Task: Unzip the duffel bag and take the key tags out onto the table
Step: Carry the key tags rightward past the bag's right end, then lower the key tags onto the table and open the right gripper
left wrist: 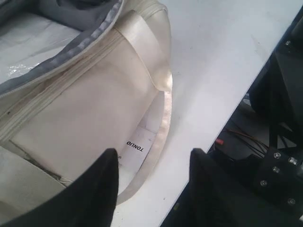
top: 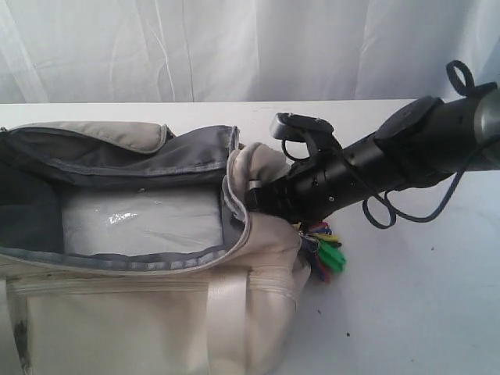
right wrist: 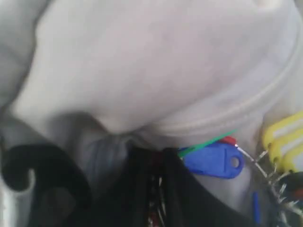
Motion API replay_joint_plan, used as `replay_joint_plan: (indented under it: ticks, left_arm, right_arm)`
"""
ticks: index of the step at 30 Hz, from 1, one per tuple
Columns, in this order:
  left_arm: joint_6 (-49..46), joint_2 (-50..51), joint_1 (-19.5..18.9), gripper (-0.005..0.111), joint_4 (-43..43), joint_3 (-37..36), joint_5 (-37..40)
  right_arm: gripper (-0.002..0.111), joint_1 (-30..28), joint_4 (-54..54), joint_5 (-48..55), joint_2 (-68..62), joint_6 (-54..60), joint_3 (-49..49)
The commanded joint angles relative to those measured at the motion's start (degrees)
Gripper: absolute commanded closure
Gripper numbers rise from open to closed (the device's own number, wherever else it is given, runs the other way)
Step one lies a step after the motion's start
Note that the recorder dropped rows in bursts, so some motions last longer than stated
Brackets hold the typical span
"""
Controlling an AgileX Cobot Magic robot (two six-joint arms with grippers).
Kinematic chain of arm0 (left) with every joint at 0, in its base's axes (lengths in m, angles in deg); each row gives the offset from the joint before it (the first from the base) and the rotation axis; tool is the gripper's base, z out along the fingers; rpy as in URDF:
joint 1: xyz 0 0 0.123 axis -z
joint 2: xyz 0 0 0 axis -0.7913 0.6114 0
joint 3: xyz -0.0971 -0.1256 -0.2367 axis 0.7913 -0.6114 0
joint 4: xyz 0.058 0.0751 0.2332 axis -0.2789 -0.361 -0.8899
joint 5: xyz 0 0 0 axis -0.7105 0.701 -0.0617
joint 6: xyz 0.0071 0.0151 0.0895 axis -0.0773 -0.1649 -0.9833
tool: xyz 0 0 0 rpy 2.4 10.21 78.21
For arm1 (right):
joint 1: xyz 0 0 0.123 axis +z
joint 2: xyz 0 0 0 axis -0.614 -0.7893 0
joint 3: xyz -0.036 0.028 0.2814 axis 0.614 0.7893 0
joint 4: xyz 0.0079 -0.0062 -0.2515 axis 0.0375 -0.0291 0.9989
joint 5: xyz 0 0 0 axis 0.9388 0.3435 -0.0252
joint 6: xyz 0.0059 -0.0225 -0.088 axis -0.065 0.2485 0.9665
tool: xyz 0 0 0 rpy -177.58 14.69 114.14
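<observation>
I see duffel bag (top: 156,320) matt cream cloth, handle strap (top: 226,312) satin sheen, lining (top: 148,152) grey fabric; plastic sheet (top: 141,223) clear, glossy; key tags (top: 326,251) shiny plastic on metal rings (right wrist: 259,164); desk (top: 414,297) smooth white, matt.

We lose the large cream fabric duffel bag (top: 117,320) past the exterior view's left and bottom edges; its end partly hides the small coloured plastic key tags (top: 330,255).
</observation>
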Motion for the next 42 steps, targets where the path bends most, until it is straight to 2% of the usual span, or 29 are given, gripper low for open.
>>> replay_joint_plan:
  ticks: [1, 7, 10, 12, 15, 30, 34, 39, 42]
  left_arm:
    - [-0.1, -0.4, -0.1, 0.056, 0.7, -0.3, 0.7]
    - [0.0, -0.4, -0.1, 0.056, 1.5, -0.3, 0.6]
    - [0.0, -0.4, -0.1, 0.056, 1.5, -0.3, 0.6]
    - [0.0, -0.4, -0.1, 0.056, 1.5, -0.3, 0.6]
    - [0.0, -0.4, -0.1, 0.056, 1.5, -0.3, 0.7]
    - [2.9, -0.4, -0.1, 0.056, 1.6, -0.3, 0.7]
    - [3.1, -0.4, -0.1, 0.056, 1.6, -0.3, 0.7]
    - [3.8, -0.4, -0.1, 0.056, 1.6, -0.3, 0.7]
    - [3.8, -0.4, -0.1, 0.056, 1.6, -0.3, 0.7]
  right_arm:
    - [0.108, 0.3, 4.7, 3.9, 6.2, -1.2, -1.3]
    - [0.108, -3.8, 28.9, 4.3, 16.0, -20.0, -1.3]
    - [0.108, -5.6, 43.5, 8.2, 19.1, -30.5, -1.3]
    - [0.108, -6.2, 49.1, 11.3, 20.0, -33.0, -1.3]
    - [0.108, -6.7, 51.5, 13.8, 20.3, -33.0, -1.3]
    - [0.108, -6.7, 53.8, 7.9, 14.5, -33.0, -1.2]
    - [0.094, -6.7, 53.8, 5.9, 12.7, -33.4, -1.2]
    - [0.062, -6.7, 53.5, 1.9, 11.7, -37.0, -1.2]
    - [0.052, -6.7, 53.5, 1.8, 12.5, -38.3, -1.2]
